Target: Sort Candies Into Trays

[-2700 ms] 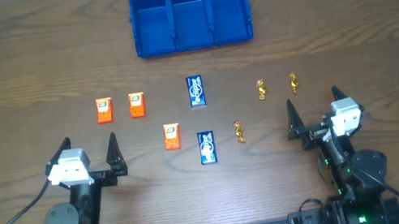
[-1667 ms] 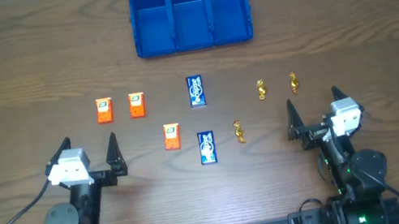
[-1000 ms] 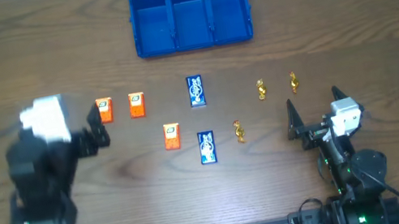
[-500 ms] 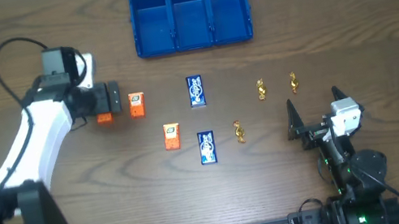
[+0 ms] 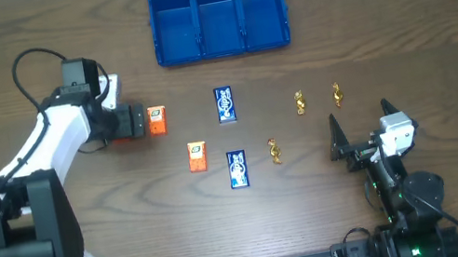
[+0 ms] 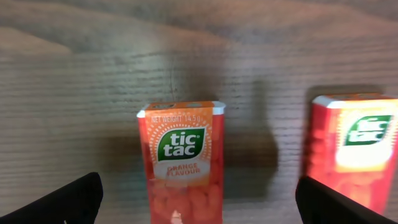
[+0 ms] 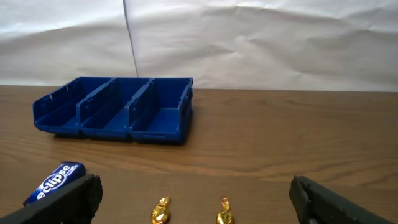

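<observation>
Top centre, your tray (image 5: 225, 52) sits empty, nothing sorted yet; left gripper (image 6: 199, 183) spread wide around an orange box (image 6: 182, 155), right gripper (image 5: 360, 115) parked lower right, released

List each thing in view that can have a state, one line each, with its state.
left gripper, open around the leftmost orange box
leftmost orange box, flat on the table, not gripped
right gripper, open, empty
blue tray, all three compartments empty
other orange boxes, flat on the table
blue packs, flat on the table
gold candies, wrapped, on the table
</observation>
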Action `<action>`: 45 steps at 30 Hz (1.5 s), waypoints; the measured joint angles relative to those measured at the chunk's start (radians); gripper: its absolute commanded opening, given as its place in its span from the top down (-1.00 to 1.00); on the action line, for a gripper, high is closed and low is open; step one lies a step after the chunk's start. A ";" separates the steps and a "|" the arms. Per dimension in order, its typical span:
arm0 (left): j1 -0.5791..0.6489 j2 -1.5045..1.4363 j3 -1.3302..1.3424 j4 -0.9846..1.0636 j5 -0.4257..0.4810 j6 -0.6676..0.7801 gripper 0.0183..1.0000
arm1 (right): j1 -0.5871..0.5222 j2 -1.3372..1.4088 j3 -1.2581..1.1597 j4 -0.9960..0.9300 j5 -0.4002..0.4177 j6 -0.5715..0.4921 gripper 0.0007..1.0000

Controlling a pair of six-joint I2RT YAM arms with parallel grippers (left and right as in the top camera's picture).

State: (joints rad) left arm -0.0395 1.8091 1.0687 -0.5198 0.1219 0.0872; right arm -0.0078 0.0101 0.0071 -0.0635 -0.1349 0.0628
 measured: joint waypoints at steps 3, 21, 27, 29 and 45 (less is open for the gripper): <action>0.000 0.026 0.000 0.000 0.000 0.000 -0.94 | 0.000 0.000 0.000 0.000 0.000 0.000 -1.00; 0.000 0.029 0.000 0.000 -0.042 0.008 -0.04 | 0.000 0.000 0.000 0.000 0.000 0.000 -1.00; 0.000 0.029 0.000 0.000 -0.047 0.000 0.29 | 0.000 0.000 0.000 0.000 0.000 0.000 -1.00; 0.000 0.029 0.000 0.002 -0.047 -0.003 0.33 | 0.000 0.000 0.000 0.000 0.000 0.000 -1.00; -0.127 -0.013 0.378 -0.241 -0.116 -0.153 0.39 | 0.000 0.000 0.000 0.000 0.000 0.000 -1.00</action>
State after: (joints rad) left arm -0.1661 1.7966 1.4467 -0.7605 0.0063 -0.0662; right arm -0.0078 0.0101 0.0071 -0.0635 -0.1349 0.0628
